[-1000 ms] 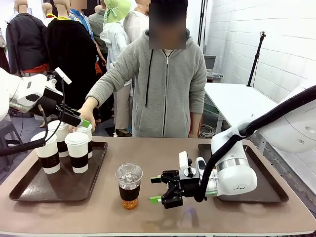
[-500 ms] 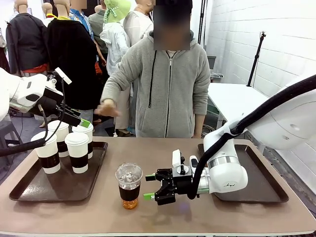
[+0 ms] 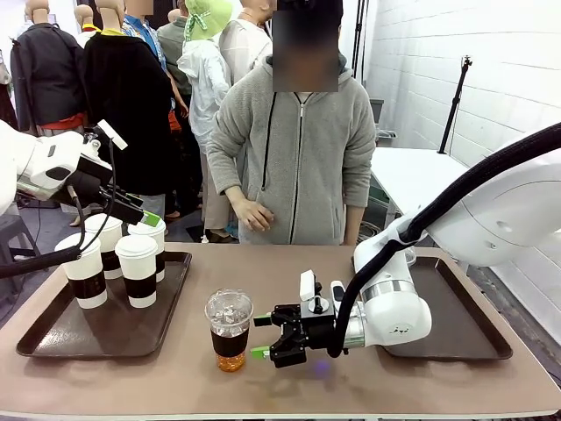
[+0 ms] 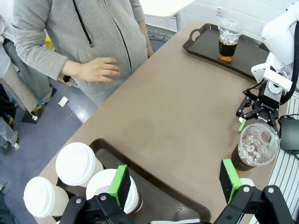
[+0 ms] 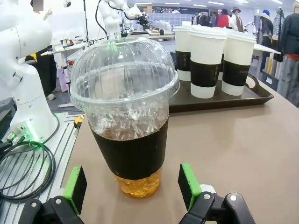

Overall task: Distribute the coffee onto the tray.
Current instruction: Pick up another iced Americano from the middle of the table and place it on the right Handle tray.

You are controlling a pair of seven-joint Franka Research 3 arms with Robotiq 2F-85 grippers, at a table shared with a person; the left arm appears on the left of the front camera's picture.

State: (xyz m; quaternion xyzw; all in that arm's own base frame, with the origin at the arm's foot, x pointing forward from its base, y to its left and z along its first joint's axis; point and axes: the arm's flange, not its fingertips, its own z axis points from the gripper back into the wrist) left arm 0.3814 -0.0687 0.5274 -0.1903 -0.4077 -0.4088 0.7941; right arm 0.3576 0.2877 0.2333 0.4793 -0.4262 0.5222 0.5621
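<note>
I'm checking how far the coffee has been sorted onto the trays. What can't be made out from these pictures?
- Front view: a second iced cup on the right tray is hidden behind the right arm.
- Front view: the left gripper hides part of a paper cup on the left tray.
- Left wrist view: the bottom edge cuts off the near paper cup.
- Right wrist view: the iced cup hides the table behind it.

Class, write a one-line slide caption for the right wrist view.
Open right hand lined up on a clear plastic dome-lidded iced coffee cup, jaws not yet around it; white paper cups wait on the brown tray.
</note>
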